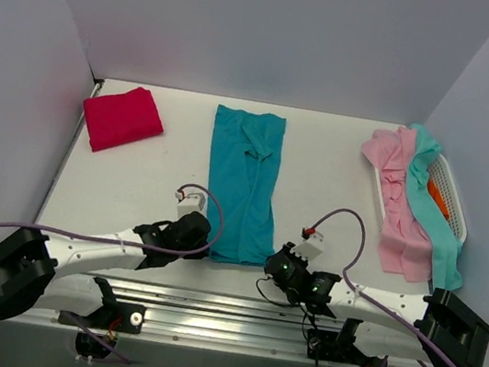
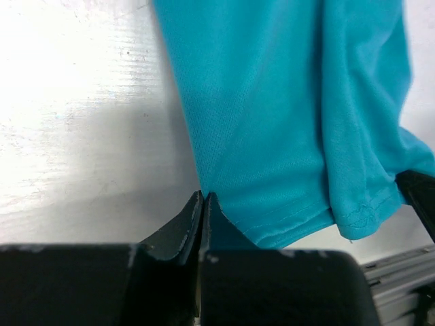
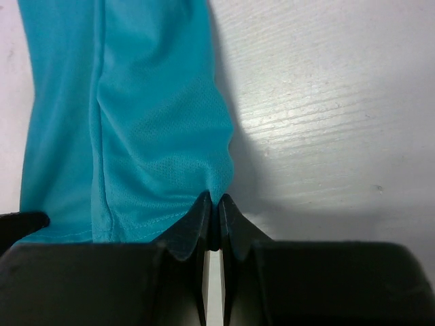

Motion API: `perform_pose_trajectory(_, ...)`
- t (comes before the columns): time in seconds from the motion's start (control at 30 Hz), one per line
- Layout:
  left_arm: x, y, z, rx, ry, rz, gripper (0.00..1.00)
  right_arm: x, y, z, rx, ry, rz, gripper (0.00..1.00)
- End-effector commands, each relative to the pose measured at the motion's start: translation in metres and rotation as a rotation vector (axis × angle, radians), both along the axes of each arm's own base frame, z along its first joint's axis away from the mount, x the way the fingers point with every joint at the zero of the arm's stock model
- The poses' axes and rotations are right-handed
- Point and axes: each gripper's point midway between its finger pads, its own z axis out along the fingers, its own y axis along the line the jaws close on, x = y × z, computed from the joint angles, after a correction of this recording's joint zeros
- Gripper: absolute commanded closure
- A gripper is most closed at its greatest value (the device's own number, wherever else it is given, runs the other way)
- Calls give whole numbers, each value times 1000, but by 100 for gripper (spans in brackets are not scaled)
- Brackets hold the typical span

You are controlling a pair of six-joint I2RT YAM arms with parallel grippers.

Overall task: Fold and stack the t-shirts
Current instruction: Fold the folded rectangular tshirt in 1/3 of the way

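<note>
Since the teal shirt [image 1: 243, 183] lies in the middle of the table [image 1: 339, 171], long axis running straight away from both arms, I have the left gripper [image 2: 204, 198] clamped on its near-left hem corner and the right gripper [image 3: 213, 200] on the near-right, equally close.

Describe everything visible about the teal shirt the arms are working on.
The teal shirt is fine-knit, meshy fabric, folded lengthwise into a long strip with a few creases. It lies flat on the white table, near its middle, its stitched hem toward the arms. The left gripper is shut on the hem's left corner, the right gripper on its right corner.
</note>
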Motion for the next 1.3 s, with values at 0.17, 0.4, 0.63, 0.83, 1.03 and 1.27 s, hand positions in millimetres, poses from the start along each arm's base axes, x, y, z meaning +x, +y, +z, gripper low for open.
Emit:
perform_pose_trajectory(0.17, -8, 29, 7, 17, -15, 54, 98, -3, -29, 2, -84, -23, -41, 100)
perform_pose_trajectory(0.4, -11, 22, 20, -28, -19, 35, 98, -3, -15, 12, -78, -32, -12, 100)
perform_pose_trajectory(0.63, 3, 19, 60, -32, -90, 18, 98, 17, -4, 61, -117, -128, -20, 100)
perform_pose_trajectory(0.83, 29, 15, 108, -68, -158, 9, 98, 46, 8, 119, -164, -225, -51, 100)
perform_pose_trajectory(1.03, 62, 23, 134, -96, -191, 35, 98, 81, 13, 137, -193, -235, -75, 100)
perform_pose_trajectory(1.27, 109, 32, 133, -136, -180, 59, 98, 122, 10, 130, -250, -218, -111, 100)
